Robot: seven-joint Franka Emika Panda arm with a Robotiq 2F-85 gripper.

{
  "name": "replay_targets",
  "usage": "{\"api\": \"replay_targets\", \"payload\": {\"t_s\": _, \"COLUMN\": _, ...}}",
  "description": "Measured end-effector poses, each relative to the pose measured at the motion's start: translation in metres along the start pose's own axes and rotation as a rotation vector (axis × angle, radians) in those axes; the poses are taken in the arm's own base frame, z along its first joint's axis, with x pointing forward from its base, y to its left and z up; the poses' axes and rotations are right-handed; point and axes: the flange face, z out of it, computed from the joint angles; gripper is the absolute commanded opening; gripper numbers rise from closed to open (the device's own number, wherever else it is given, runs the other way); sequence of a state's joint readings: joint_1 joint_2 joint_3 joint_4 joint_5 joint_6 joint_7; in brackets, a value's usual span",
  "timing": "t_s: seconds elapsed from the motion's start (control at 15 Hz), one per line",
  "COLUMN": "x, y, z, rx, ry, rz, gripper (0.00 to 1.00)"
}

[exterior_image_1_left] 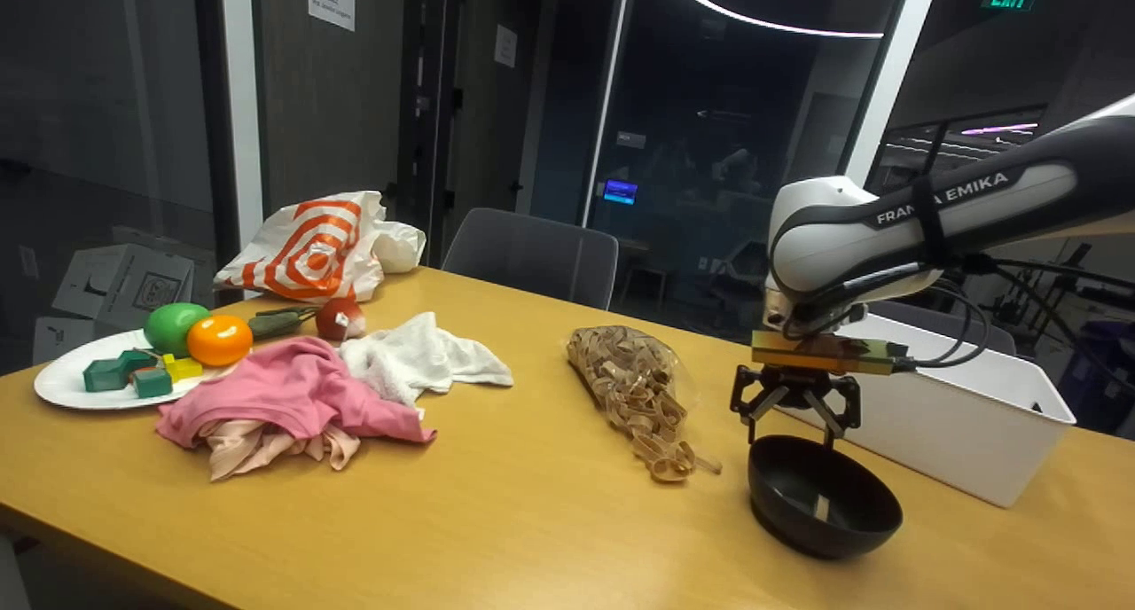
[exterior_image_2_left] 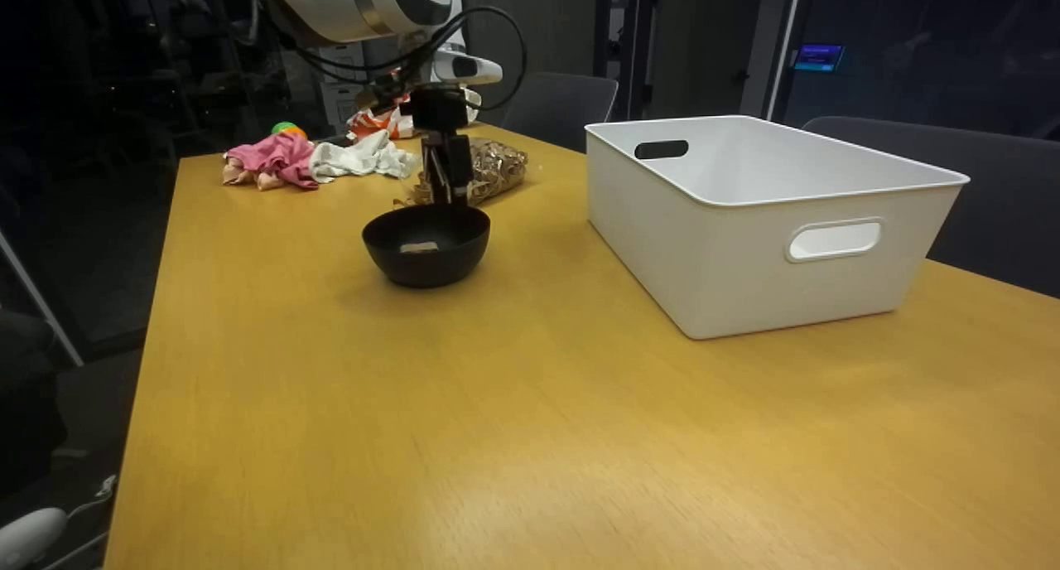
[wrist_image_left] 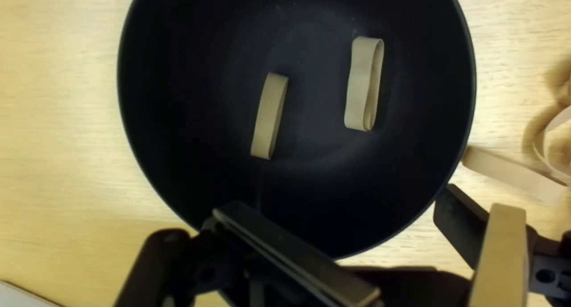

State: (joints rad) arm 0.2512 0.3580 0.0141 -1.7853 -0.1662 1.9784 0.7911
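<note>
Black bowl (exterior_image_2_left: pixel 426 270), one, nearer the left edge of the desk (exterior_image_2_left: pixel 348 421) than its right in an exterior view; inside, two rubber bands (wrist_image_left: pixel 270 115). At the bowl's rim, one tool (exterior_image_1_left: pixel 790 440), spread wide; touching it or not, hard to say. Just right of the bowl in the wrist view, one flat band (wrist_image_left: pixel 513 172). Behind, one bag of jumbled bands (exterior_image_2_left: pixel 501 168). Rightmost, one white bin (exterior_image_2_left: pixel 704 255) near the desk's right edge.

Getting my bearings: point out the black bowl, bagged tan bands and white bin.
Black bowl (wrist_image_left: pixel 314 106), wrist view: bare inside bottom.
Bagged tan bands (exterior_image_1_left: pixel 630 387), an exterior view: pile's middle.
White bin (exterior_image_2_left: pixel 749 276), an exterior view: outer wall.
</note>
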Motion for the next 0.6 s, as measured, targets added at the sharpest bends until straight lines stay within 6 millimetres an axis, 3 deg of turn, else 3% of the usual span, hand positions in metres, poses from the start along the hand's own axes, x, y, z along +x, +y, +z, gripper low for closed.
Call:
{"api": "replay_targets", "payload": {"t_s": 0.27, "x": -0.019, "y": 0.014, "z": 0.001, "rx": 0.07, "ry": -0.11, "rz": 0.074, "gripper": 1.0}}
{"api": "replay_targets", "payload": {"t_s": 0.6, "x": -0.041, "y": 0.025, "z": -0.03, "rx": 0.244, "ry": -0.189, "rz": 0.166, "gripper": 1.0}}
